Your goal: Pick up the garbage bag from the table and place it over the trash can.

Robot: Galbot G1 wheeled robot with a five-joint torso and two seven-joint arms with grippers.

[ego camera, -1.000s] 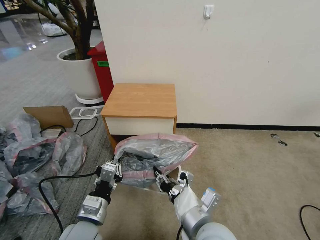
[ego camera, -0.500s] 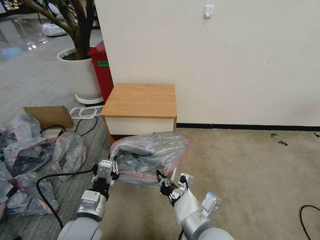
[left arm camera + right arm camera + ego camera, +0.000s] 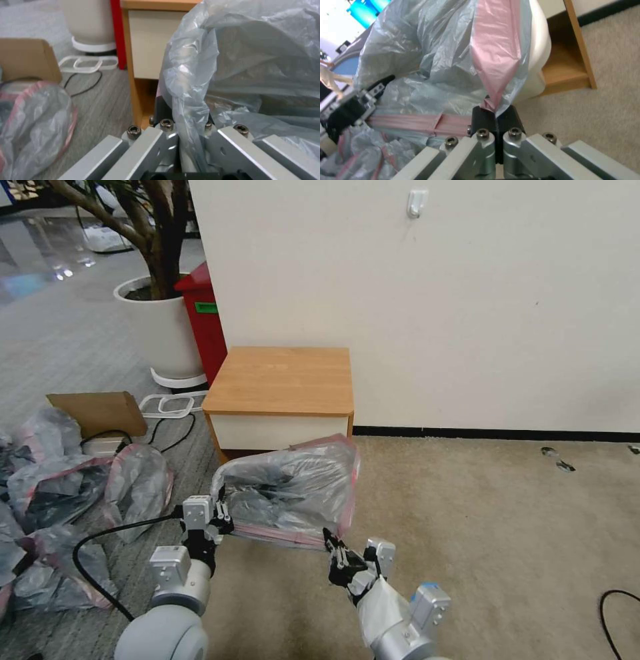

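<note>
Evidently both grippers, left gripper (image 3: 220, 511) and right gripper (image 3: 331, 551), are clenching the garbage bag, stretched between their jaws over the trash can (image 3: 538, 62), judged needing lowering next.

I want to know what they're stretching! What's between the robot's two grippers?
The garbage bag: its pink-banded rim stretches from the left gripper to the right gripper, each pinching the bag, seen in the head view.
</note>
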